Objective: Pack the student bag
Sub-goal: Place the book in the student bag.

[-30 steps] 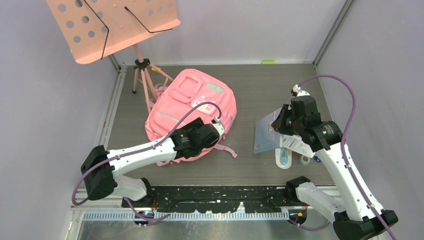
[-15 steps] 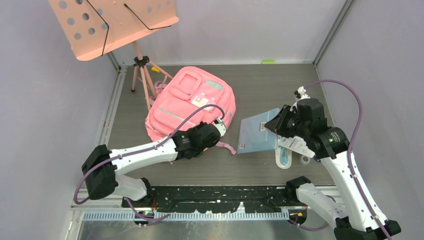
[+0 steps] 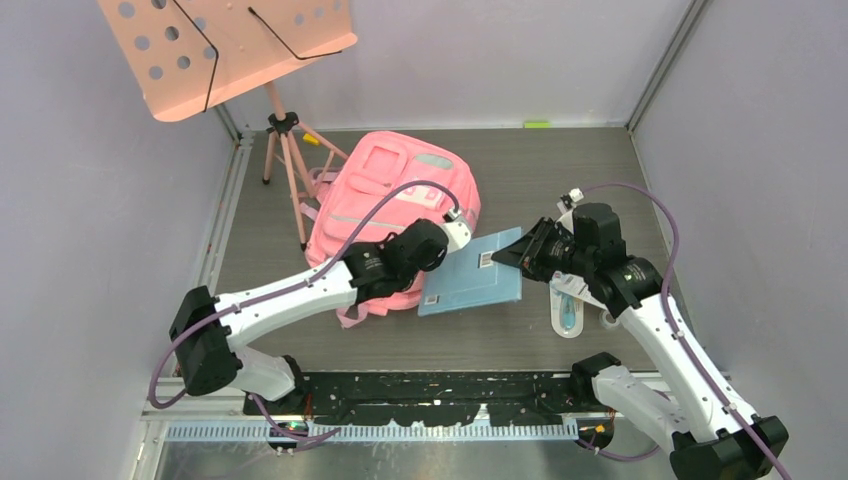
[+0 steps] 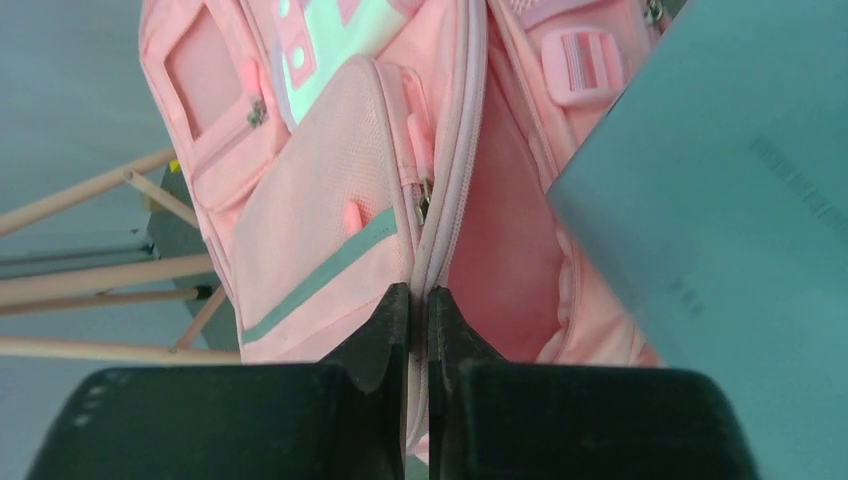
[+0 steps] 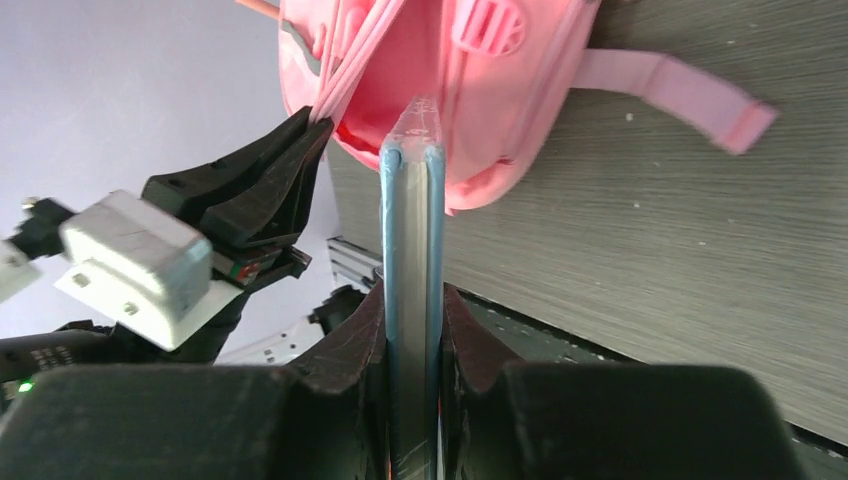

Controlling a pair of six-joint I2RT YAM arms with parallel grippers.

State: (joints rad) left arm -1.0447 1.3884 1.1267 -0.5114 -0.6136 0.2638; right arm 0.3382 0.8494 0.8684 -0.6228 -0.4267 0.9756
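**A:** What's different from a second ago?

**B:** Two things. The left gripper (image 4: 418, 300) hung with its fingers apart over the bag (image 3: 385, 185). Now they are pinched together on the zip edge of the bag's opening, and that edge is held up so the pink inside shows.

**A:** And the other arm?

**B:** The right gripper (image 5: 412, 300) is clamped on one end of the blue book (image 3: 475, 280), as before. The book was well apart from the bag then. Now its leading corner is right at the bag's mouth, though not yet inside.

**A:** Where does the bag lie?

**B:** On the table (image 3: 560, 170), front pockets up. The music stand's tripod (image 3: 283, 128) is just beside the bag, on the side away from the book.

**A:** So what does that mean?

**B:** I'd say the mouth is held open and the book is lined up, so sliding it in comes next. The corner could snag on the bag's rim.
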